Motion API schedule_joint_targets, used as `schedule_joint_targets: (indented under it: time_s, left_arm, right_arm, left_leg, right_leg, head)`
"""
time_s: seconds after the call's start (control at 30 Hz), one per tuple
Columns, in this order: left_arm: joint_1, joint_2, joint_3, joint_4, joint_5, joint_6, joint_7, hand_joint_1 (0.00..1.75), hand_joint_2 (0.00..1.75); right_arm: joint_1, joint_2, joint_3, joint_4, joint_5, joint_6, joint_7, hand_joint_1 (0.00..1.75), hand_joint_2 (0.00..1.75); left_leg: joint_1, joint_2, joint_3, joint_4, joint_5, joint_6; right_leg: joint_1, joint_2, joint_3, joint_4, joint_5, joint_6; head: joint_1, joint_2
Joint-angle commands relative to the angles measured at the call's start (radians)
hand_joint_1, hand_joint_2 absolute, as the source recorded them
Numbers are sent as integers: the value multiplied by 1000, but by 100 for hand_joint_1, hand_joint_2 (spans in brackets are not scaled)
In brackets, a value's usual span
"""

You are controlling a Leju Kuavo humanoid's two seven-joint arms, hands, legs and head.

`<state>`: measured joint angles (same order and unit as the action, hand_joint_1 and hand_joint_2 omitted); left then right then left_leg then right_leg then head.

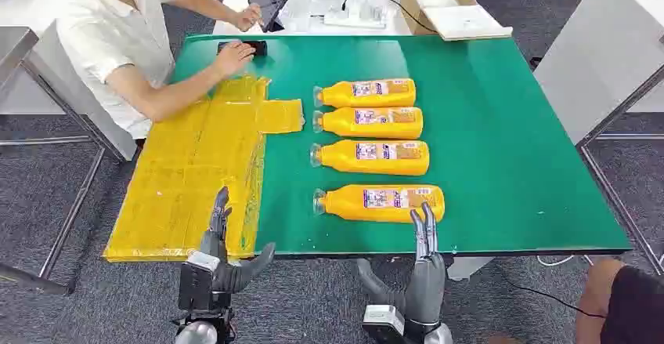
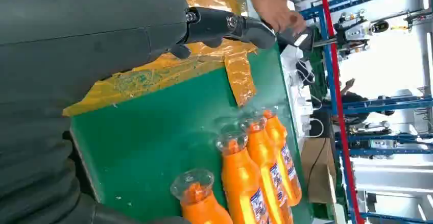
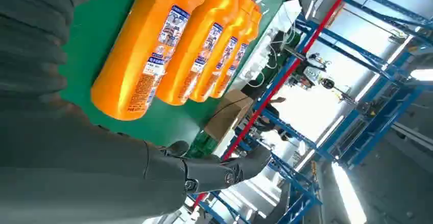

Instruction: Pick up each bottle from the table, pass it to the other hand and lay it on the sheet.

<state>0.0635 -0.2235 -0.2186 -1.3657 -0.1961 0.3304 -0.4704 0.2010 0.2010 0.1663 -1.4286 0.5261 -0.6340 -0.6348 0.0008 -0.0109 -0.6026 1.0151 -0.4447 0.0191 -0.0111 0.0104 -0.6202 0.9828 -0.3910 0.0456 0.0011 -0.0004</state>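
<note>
Four orange bottles are laid on their sides in a row on the green table (image 1: 509, 148), clear caps toward the yellow sheet (image 1: 188, 179) and close to one another: the nearest bottle (image 1: 380, 202), the second bottle (image 1: 370, 157), the third bottle (image 1: 369, 121) and the farthest bottle (image 1: 366, 92). The blue-and-white labels are read best in the right wrist view, where the nearest bottle (image 3: 148, 55) is seen side-on; the clear caps (and the crinkled edge of the sheet (image 2: 153, 76)) are given by the left wrist view.

The right hand (image 1: 424, 262) is held at the table's near edge, fingers straight and pressed close together, their tips just over the nearest bottle's base end; whether contact is made cannot be told. The left hand (image 1: 221, 250) is raised over the sheet's near corner, fingers extended and thumb spread wide, nothing held.

The sheet overhangs the table's left and near edges. Bare green is left right of the bottles. A person (image 1: 117, 38) sits at the far left corner, one hand on a phone (image 1: 243, 47).
</note>
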Motion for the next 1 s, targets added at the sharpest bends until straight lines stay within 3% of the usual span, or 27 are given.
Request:
schedule_joint_targets:
  time_s: [0.03,0.4,0.53,0.67,0.77,1.0]
  left_arm:
    - [-30,12,-14,48,4,-2,5,0,175]
    - [-35,12,-19,50,5,-4,5,0,175]
    - [-25,13,-16,42,6,-3,5,0,175]
    - [-12,21,-16,38,17,-9,0,0,175]
    - [-25,2,-10,31,19,-39,0,0,175]
    - [-56,-1,-13,59,28,-68,-1,0,175]
  right_arm:
    - [-31,-17,18,57,-1,-64,0,0,175]
    - [-30,-8,-19,46,64,-64,-11,0,175]
    - [-33,-29,-111,25,152,-64,69,0,175]
    - [-58,-122,-141,53,300,-49,193,0,175]
    - [-118,-190,-146,108,394,-1,281,0,175]
    - [-261,-269,-93,233,491,93,374,0,175]
  left_leg:
    - [0,1,3,-1,-1,-1]
    - [0,0,4,-1,-1,-1]
    - [0,0,5,-2,-1,-1]
    - [0,0,5,-2,-1,0]
    - [0,0,4,-1,-1,0]
    - [-2,2,5,-1,-1,0]
  right_leg:
    - [0,0,3,-1,-1,-1]
    - [1,-1,4,-1,-1,-1]
    - [0,-2,5,-1,-2,-1]
    - [0,-2,5,-2,-1,-1]
    - [0,-1,4,-2,-1,-1]
    - [-1,0,5,-2,0,-1]
  head:
    - [0,0]
    - [0,0]
    - [0,0]
    - [0,0]
    - [0,0]
    - [0,0]
